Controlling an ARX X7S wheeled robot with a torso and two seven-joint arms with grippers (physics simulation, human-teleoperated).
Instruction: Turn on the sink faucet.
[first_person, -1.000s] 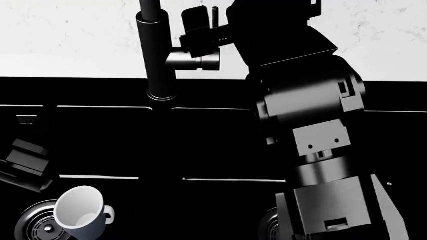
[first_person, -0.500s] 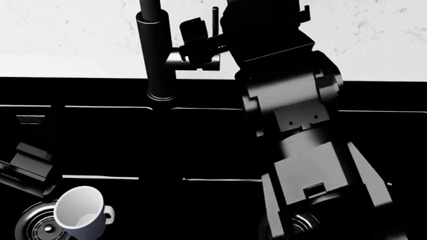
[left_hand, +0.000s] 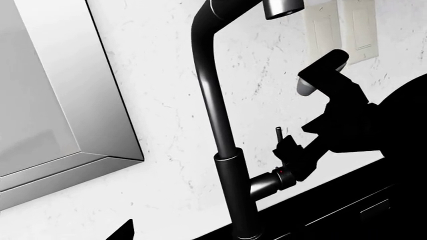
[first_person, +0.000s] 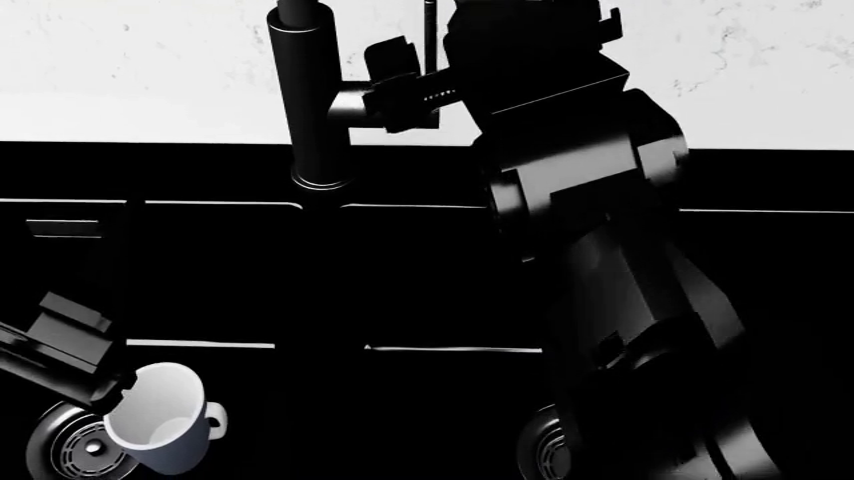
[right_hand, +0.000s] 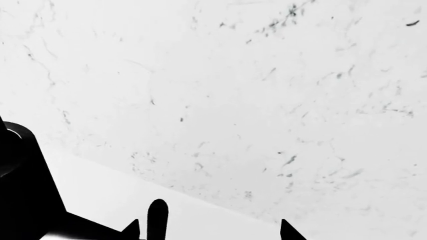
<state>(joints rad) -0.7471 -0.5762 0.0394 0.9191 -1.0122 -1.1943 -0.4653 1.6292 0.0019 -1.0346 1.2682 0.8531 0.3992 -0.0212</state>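
Head view down over sink (first_person: 240, 270); wrists near wall; shared faucet (first_person: 310, 100).

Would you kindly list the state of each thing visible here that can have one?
sink faucet: upright, no water visible at the spout.
lever: right gripper at it.
sink: looks dry.
mug: tipped over a drain.
left gripper: above the basin, jaws unclear.

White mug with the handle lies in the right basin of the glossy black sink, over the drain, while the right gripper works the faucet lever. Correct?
Not quite. The head view shows the white handled mug in the left basin of the glossy black double sink, over the left round metal drain. The rest holds: the right gripper is at the grey side lever of the tall matte-black faucet.
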